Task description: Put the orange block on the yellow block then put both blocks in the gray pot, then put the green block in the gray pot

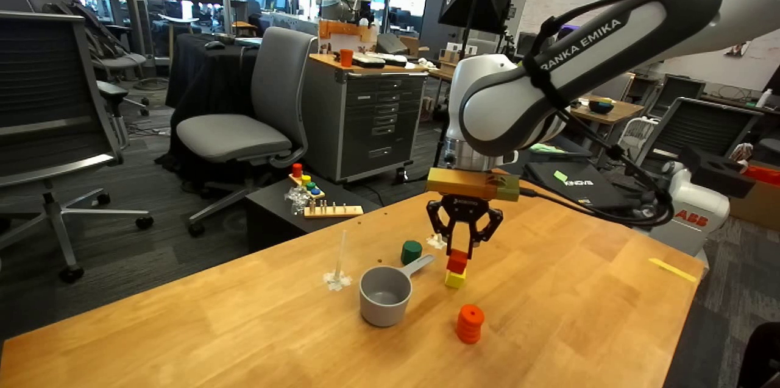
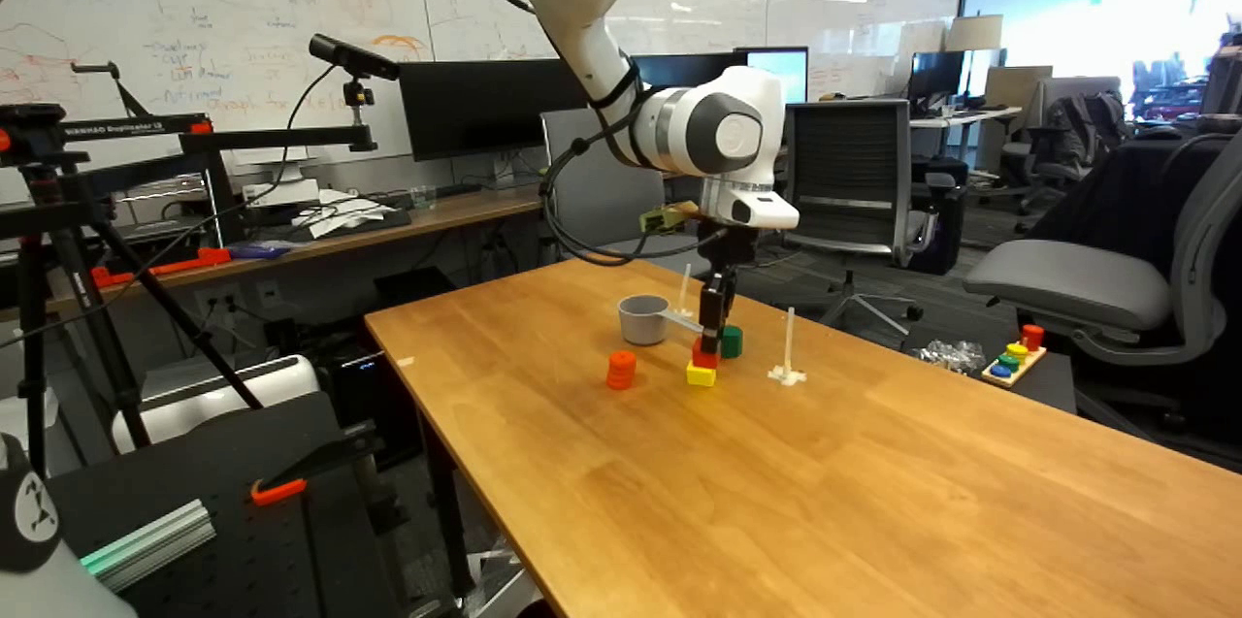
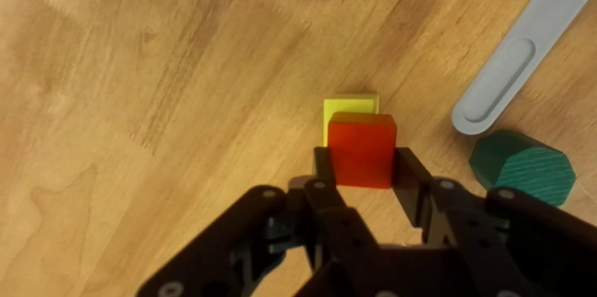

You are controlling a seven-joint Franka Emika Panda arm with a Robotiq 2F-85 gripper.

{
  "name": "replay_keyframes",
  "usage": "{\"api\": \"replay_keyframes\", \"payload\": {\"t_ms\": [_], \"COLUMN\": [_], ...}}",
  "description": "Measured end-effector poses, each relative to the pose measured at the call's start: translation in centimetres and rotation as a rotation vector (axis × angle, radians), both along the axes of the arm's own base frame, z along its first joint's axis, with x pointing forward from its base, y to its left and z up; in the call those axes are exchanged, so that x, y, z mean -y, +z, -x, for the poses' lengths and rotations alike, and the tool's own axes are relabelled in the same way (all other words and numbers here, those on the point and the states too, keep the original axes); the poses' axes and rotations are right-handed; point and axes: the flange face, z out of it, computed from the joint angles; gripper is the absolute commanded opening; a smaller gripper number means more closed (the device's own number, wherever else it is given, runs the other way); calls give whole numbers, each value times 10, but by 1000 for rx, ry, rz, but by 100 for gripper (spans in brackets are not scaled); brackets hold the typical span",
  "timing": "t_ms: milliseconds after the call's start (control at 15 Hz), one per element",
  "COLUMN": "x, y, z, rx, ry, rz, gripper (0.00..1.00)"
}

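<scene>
Leftmost on the light wooden worktop (image 1: pixel 244 333) in an exterior view, a thin whitish rod (image 1: pixel 341 251) stands nearly upright from a crumpled white patch (image 1: pixel 333 281). Next comes the small round gray pot (image 1: pixel 382 315), upright, its straight gray handle (image 1: pixel 420 264) pointing to about two o'clock. The dark green faceted block (image 1: pixel 411 252) stands outside the pot at one o'clock; in the wrist view it sits just beside the handle's rounded end, between four and five o'clock from it. Farther right, between two and three o'clock from the pot, the small bright yellow cube (image 1: pixel 455 279) sits on the worktop. Directly above it is the small red-orange cube (image 1: pixel 457 264), its underside appearing to meet the yellow cube's top in both exterior views; whether its weight rests there I cannot tell. The wrist view shows the yellow cube past its edge at twelve o'clock. The black claw (image 1: pixel 459 253) points to six o'clock, its two dark fingers (image 3: pixel 410 180) parted just enough to grip the red-orange cube on opposite sides. Slightly right of the cubes, between five and six o'clock from them, stands a bright orange ridged cylinder (image 1: pixel 470 324). Farthest right, near the worktop's edge, lies a narrow yellow strip (image 1: pixel 672 270).
</scene>
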Motion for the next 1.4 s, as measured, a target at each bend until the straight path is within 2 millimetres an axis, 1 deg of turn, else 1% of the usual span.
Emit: {"api": "replay_keyframes", "payload": {"t_ms": [67, 133, 200, 267, 333, 600, 1400], "x": [0, 0, -1, -1, -1, 0, 8], "y": [0, 0, 0, -1, -1, -4, -9], "z": [1, 2, 4, 5, 6, 9, 12], "rx": [-2, -4, -7, -9, -11, -20, -30], "ry": [-2, -3, -3, -5, -11, -24, -26], "rz": [1, 2, 4, 6, 7, 11, 25], "gripper": [14, 31, 62, 63, 69, 99, 100]}}
